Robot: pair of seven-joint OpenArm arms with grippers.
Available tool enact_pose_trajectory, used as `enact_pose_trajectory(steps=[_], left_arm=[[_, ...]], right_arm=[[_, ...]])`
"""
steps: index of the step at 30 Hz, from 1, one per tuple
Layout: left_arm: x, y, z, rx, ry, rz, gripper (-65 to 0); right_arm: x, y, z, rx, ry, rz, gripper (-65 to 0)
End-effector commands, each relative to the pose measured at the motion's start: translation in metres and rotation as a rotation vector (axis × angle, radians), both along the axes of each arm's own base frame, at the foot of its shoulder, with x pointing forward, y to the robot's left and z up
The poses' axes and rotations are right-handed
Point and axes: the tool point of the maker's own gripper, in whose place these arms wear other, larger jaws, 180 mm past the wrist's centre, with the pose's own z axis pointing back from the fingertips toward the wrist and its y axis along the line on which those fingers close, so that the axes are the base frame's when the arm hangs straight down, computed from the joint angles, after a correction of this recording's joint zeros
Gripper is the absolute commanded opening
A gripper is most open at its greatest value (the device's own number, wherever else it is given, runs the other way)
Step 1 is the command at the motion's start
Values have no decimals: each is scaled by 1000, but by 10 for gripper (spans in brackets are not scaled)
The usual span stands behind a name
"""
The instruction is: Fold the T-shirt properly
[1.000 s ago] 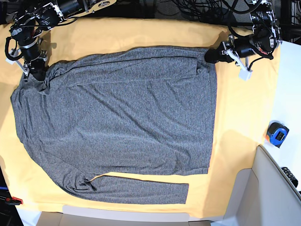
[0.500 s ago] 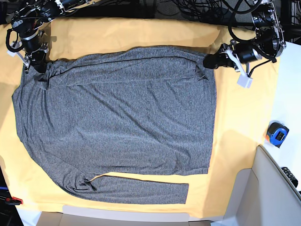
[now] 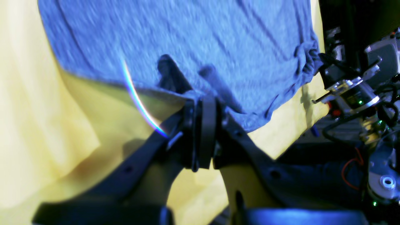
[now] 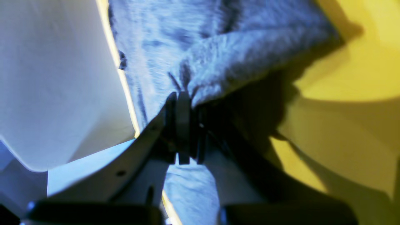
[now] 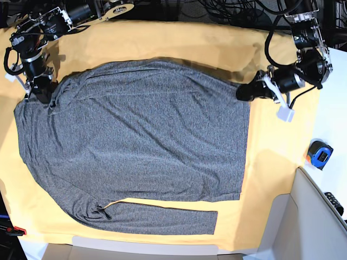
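Two clamped grippers on the T-shirt (image 5: 141, 146)

T-shirt (image 5: 135, 146) on yellow-orange cloth (image 5: 271, 141).

Base view looks straight down over the whole yellow-orange cloth (image 5: 162, 40); both wrist views sit close behind their jaws, sharing the heathered dark-grey knit shirt (image 5: 135, 141).
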Motion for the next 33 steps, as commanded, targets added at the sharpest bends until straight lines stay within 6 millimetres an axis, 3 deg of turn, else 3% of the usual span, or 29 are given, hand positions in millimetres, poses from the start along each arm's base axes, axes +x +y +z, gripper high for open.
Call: enact_pose_trajectory(steps=[1,11,15,24,33], left_arm=[[9,3,9,-5,-30,0,-650],[55,16,9,-77,-26,64,-650],[72,19,12,-107,-26,84,-650],[86,26,6,-149,7,120,-650],[91,30,-1,-174,6,175,-650]], right_arm=[[16,2,18,-26,-56,31,-650],[74,18,45,-119,-51,122,-650],[89,12,36,-81,-32,132,-650],[97,-24,13,-73,14,72,-650],[100,-40,17,-91,18,57,-650]])
